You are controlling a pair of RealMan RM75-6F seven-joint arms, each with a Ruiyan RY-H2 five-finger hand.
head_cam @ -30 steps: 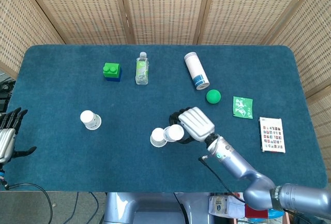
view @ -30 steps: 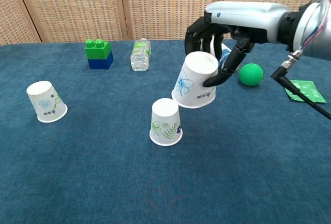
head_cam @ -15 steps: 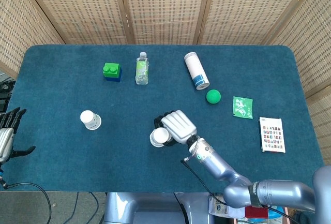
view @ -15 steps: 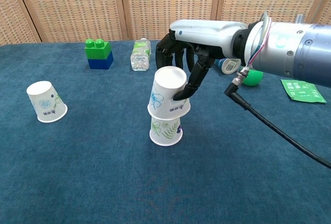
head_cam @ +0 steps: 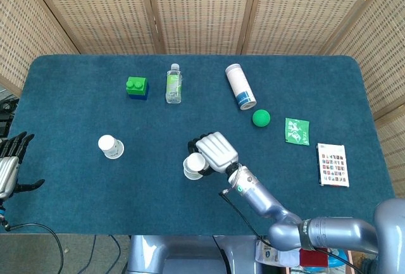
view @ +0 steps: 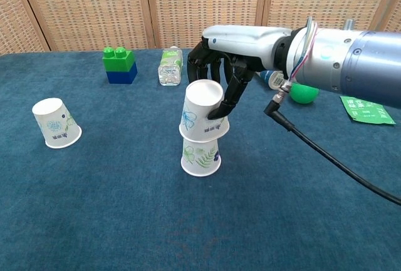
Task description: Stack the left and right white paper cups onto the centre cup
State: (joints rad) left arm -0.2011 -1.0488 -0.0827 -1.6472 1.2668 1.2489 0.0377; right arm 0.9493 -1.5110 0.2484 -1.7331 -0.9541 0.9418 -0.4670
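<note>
Centre cup (view: 200, 156) stands upside down near the middle of the blue counter (view: 188, 233), leaf print facing the chest camera. A second inverted cup, the held cup (view: 202, 117), sits on top of it, slightly tilted, its rim overlapping the upper part of the centre cup. Right hand (view: 220, 71) grips this held cup: dark fingers (view: 227, 99) wrap its far and right side, fingertip pressed against the wall. In the head view the same hand (head_cam: 215, 152) is at the right of the stack, with most of the stack showing at its left edge. Left cup (view: 56, 122) stands inverted and alone toward the left of the counter, well apart from the stack. Left hand (head_cam: 9, 163) hangs off the left edge of the counter, fingers spread apart, holding nothing. Along the far side: green-and-blue block (view: 118, 64), clear bottle (view: 169, 66) lying flat, white tube (head_cam: 240, 86) lying at an angle. Green ball (head_cam: 261, 118) near the tube's lower end; green sachet (head_cam: 296, 131) just beside the ball to the right; printed card (head_cam: 332, 164) near the right edge.
</note>
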